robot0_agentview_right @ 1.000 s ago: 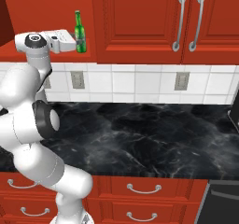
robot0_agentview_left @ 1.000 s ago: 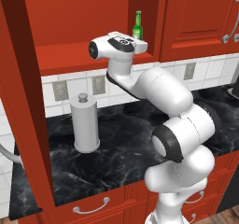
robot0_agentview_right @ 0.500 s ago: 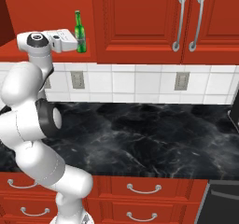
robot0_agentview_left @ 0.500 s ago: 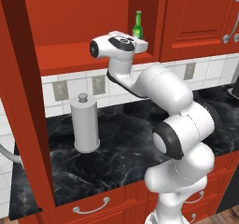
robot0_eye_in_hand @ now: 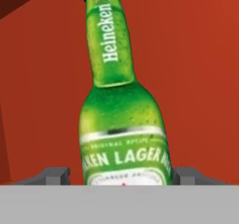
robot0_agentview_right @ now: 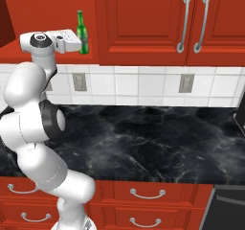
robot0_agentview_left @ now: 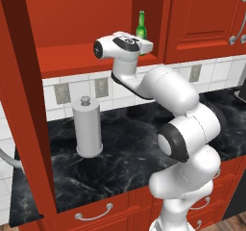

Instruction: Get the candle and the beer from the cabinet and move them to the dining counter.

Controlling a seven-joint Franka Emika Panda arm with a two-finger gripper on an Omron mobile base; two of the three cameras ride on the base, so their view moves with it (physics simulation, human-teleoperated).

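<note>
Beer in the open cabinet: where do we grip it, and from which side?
Grip the beer on its wide lower body at the label, not the narrow neck. Come in level from the open front of the cabinet. The bottle stands upright on the shelf, so a horizontal approach puts one finger on each side. In the hand view the gripper already straddles the body there.

- White tiled wall (robot0_agentview_right: 143, 83) carried grey outlets (robot0_agentview_right: 186, 83).
- Black marble counter (robot0_agentview_right: 158, 143) sat over red drawers (robot0_agentview_right: 143, 195).
- A grey canister (robot0_agentview_left: 88, 129) stood upright.
</note>
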